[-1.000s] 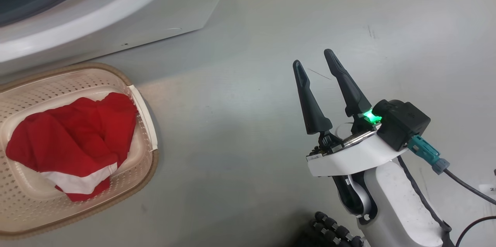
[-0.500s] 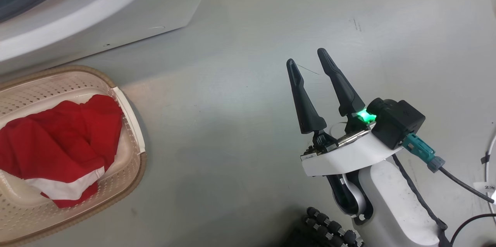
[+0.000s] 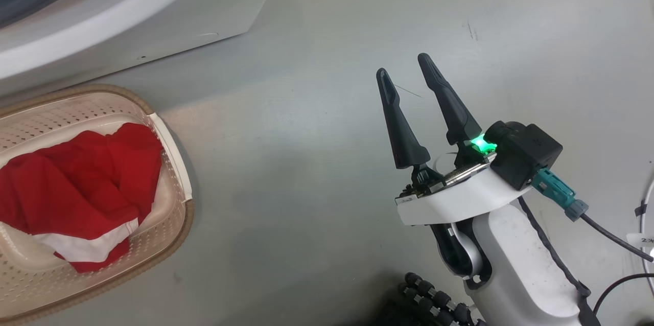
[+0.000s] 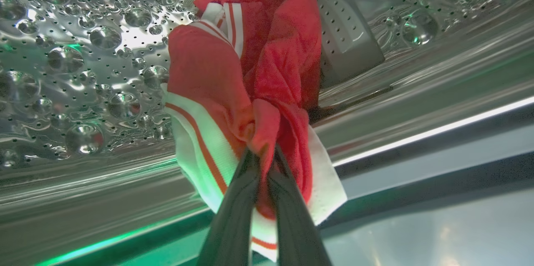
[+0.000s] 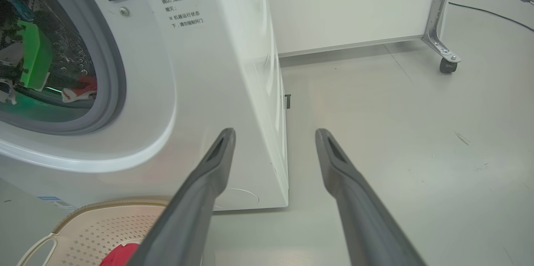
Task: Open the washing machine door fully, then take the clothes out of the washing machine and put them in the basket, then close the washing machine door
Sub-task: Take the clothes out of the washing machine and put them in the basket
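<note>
Inside the steel drum, my left gripper is shut on the clothes, a red garment with white parts and striped trim bunched between its fingers. More red clothes lie in the cream basket on the floor at the left of the head view. The basket's rim also shows below the white washing machine. My right gripper stands open over bare floor to the right of the basket, nothing between its fingers. The washing machine door is out of view.
The machine's white front runs across the upper left of the head view, just behind the basket. A white panel on castors stands behind the machine. Cables trail on the grey floor at the right.
The head camera shifted, so the basket sits further left in the picture. My right gripper shifted slightly and stayed open.
</note>
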